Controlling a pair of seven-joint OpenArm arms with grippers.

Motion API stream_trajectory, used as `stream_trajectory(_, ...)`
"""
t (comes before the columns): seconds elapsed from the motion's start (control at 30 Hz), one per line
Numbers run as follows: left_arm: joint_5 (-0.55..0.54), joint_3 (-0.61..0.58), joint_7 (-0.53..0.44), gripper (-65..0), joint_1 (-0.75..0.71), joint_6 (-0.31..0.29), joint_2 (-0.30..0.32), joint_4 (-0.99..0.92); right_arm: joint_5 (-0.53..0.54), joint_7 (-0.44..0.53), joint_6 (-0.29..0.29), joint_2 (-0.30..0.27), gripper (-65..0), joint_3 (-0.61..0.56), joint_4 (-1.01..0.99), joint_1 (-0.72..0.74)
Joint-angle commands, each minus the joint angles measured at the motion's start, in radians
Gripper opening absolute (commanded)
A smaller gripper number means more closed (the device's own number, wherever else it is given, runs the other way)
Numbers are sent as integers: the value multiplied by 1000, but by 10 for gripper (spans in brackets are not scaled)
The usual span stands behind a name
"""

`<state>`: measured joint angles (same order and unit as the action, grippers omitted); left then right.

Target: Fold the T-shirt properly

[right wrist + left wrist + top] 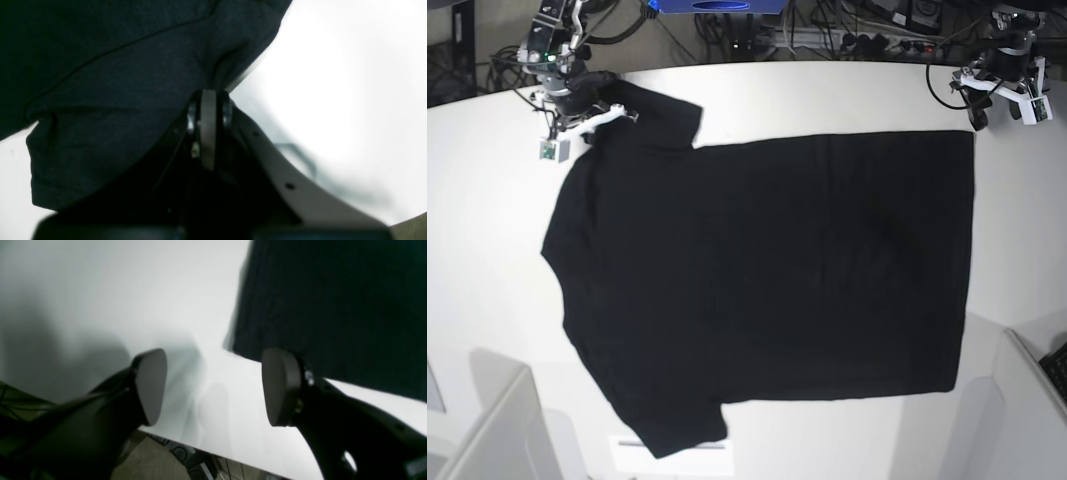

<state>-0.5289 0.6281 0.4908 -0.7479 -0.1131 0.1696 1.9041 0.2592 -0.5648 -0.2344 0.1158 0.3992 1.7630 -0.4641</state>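
The black T-shirt (767,270) lies spread flat on the white table (487,230), plain side up; no print shows. My right gripper (597,116) is at the far left sleeve. In the right wrist view it (208,100) is shut on a fold of the dark cloth (116,83). My left gripper (1002,108) hovers off the far right corner of the shirt. In the left wrist view it (215,386) is open and empty, and its right pad (280,386) is just beside the shirt's corner (333,306).
Cables and a power strip (847,40) run along the far edge. Grey panels stand at the near left (497,430) and near right (1027,410). The table's edge (206,448) shows close below the left gripper, with floor beyond.
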Motion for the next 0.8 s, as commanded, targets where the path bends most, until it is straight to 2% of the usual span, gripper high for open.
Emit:
stream_trajectory(0.0, -4, 11, -17, -217, -12, -3, 9, 19, 1, 4, 0, -5, -650, 4, 13, -5)
stream_trajectory(0.17, -3, 52, -19, -222, -12, -3, 9, 45, 1, 4, 0, -6, -650, 4, 13, -5)
stream_trajectory(0.2, -3, 65, -19, -242, -9, -3, 9, 45, 1, 4, 0, -6, -650, 4, 13, -5)
stream_trajectory(0.23, -3, 85, -19, -290, -8, -3, 9, 47, 1, 4, 0, -8, -650, 4, 13, -5)
stream_trajectory(0.37, -4, 144, -19, -556, 20, -4, 9, 45, 1, 4, 0, -20, -650, 4, 11, -5)
stream_trajectory(0.43, -4, 155, -14, -650, 21, -4, 9, 47, 1, 4, 0, -20, -650, 4, 11, -5)
stream_trajectory(0.67, -10, 152, -10, -650, 26, -4, -11, 42, 5, 4, 0, -12, -650, 57, 15, -3)
stream_trajectory(0.77, -72, 160, -10, -650, 28, -4, -15, 39, 5, 4, 0, -14, -650, 57, 15, -3)
